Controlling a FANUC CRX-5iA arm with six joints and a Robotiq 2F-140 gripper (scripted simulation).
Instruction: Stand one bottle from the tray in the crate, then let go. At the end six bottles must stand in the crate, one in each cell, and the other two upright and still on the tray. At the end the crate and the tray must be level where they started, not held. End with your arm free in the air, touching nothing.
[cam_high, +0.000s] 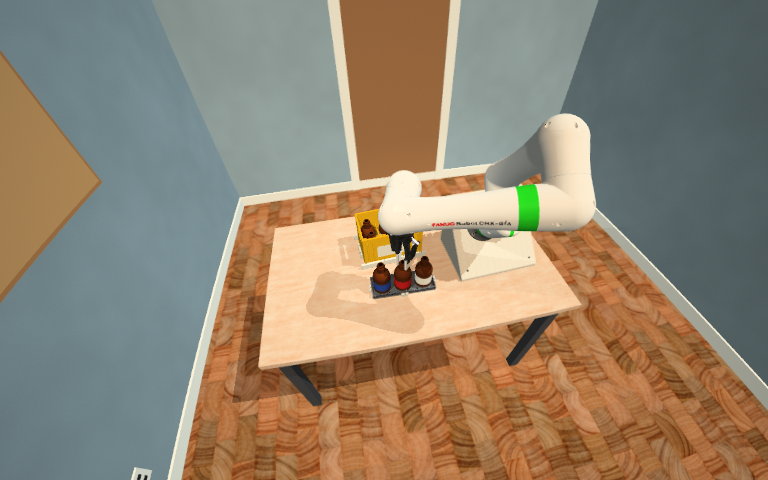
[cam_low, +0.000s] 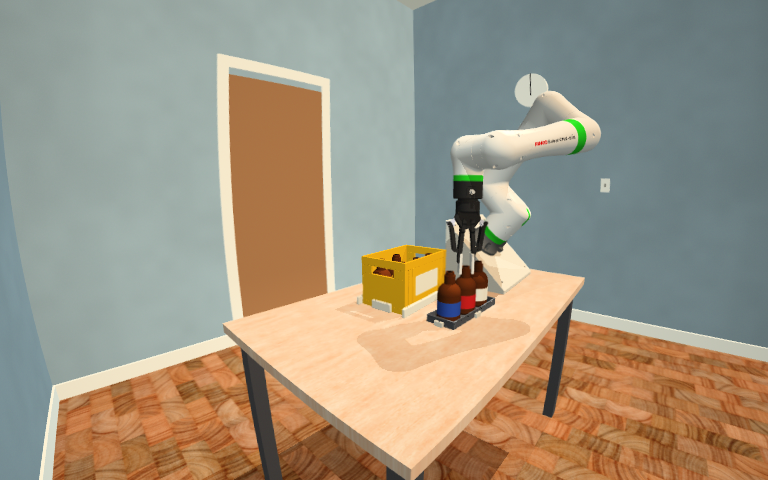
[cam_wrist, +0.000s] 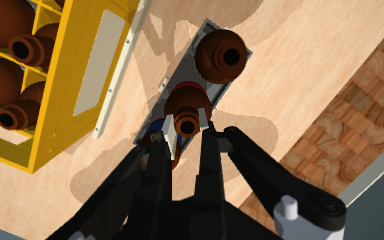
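Hand (cam_wrist: 187, 125) clamps red-labelled bottle (cam_wrist: 186, 102), hiding the blue-labelled bottle (cam_wrist: 156, 126).

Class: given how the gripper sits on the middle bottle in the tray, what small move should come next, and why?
Probably a straight lift. The gripper is shut on the red-labelled bottle's neck, which still stands in the tray between two neighbours, so rising vertically should clear them.

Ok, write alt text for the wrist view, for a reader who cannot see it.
Seen from above, the gripper is shut on the neck of the red-labelled bottle, the middle one on a dark tray. Another brown bottle stands beyond it on the tray, and a yellow crate holding bottles sits at the left on the wooden table.
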